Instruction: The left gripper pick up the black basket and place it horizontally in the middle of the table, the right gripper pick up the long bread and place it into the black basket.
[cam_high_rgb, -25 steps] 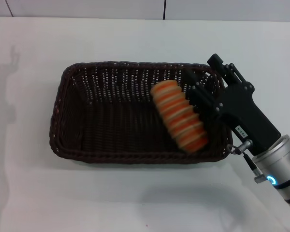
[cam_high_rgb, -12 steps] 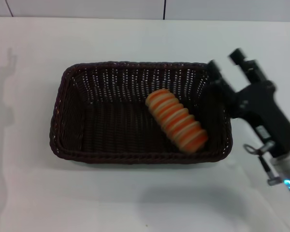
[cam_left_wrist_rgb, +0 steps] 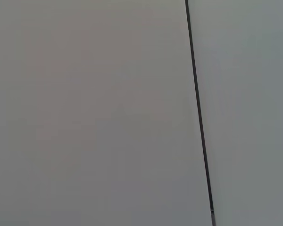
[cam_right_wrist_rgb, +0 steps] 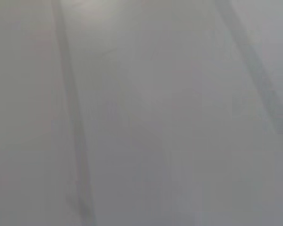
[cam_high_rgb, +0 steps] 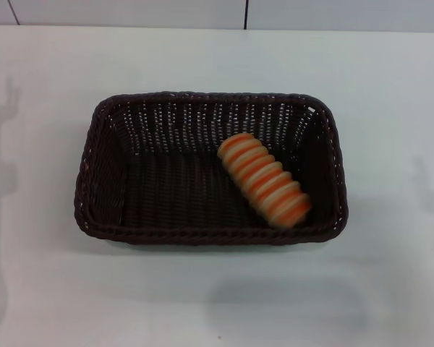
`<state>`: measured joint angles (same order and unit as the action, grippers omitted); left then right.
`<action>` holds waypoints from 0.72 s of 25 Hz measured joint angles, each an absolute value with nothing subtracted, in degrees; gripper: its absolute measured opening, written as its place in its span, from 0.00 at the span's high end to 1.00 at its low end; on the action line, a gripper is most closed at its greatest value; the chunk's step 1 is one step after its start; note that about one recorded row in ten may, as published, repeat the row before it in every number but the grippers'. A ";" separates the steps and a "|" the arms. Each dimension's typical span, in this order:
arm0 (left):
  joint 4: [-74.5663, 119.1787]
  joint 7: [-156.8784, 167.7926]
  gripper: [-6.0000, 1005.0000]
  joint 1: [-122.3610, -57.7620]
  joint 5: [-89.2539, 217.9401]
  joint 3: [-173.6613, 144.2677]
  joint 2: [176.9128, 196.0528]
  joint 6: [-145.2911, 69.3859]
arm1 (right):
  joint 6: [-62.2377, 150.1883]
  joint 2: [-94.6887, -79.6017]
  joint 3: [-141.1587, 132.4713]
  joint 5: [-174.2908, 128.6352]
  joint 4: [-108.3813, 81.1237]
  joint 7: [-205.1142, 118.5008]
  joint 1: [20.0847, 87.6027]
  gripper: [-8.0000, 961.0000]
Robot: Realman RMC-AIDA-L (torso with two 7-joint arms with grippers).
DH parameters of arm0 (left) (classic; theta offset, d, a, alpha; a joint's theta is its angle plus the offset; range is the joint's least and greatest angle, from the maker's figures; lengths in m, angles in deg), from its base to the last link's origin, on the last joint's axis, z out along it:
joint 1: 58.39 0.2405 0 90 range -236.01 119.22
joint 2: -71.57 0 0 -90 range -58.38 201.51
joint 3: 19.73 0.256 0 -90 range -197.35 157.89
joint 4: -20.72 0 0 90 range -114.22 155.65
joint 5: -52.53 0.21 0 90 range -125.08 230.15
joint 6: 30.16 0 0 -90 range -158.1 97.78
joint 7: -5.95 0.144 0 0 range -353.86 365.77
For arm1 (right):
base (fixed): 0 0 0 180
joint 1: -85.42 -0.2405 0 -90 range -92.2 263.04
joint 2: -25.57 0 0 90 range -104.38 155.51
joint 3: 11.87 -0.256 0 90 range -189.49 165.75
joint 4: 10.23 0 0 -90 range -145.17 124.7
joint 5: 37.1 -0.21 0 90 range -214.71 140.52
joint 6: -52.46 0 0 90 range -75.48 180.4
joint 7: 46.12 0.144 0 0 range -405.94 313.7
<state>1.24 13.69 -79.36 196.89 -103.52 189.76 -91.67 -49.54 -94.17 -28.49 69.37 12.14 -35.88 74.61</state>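
Observation:
The black basket [cam_high_rgb: 130, 181] lies lengthwise across the middle of the white table [cam_high_rgb: 390, 87] in the head view. The long bread [cam_high_rgb: 265, 180], tan with orange ridges, lies slantwise inside the basket's right half, resting on its floor. Neither gripper shows in any view. The left wrist view shows only a plain grey surface with a thin dark seam [cam_left_wrist_rgb: 198, 113]. The right wrist view shows only a blurred grey surface.
A wall with a dark vertical seam [cam_high_rgb: 246, 13] runs along the table's far edge. Faint shadows fall on the table at the left and right sides.
The right gripper let go of the bread, drew back to the right and left the head view. The bread dropped to the basket floor and lies still.

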 joint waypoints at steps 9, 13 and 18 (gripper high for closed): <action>2.34 13.69 0.23 -79.40 196.83 -103.41 189.97 -91.35 | -50.39 -94.11 -30.93 61.02 13.26 -36.79 78.47 0.20; 2.37 13.58 0.22 -79.32 196.67 -103.46 190.08 -91.35 | -50.12 -94.12 -30.72 60.98 13.20 -36.81 78.43 0.20; 2.96 10.46 0.22 -79.28 196.99 -101.56 189.90 -91.15 | -49.34 -94.13 -30.69 60.95 13.12 -36.83 78.24 0.20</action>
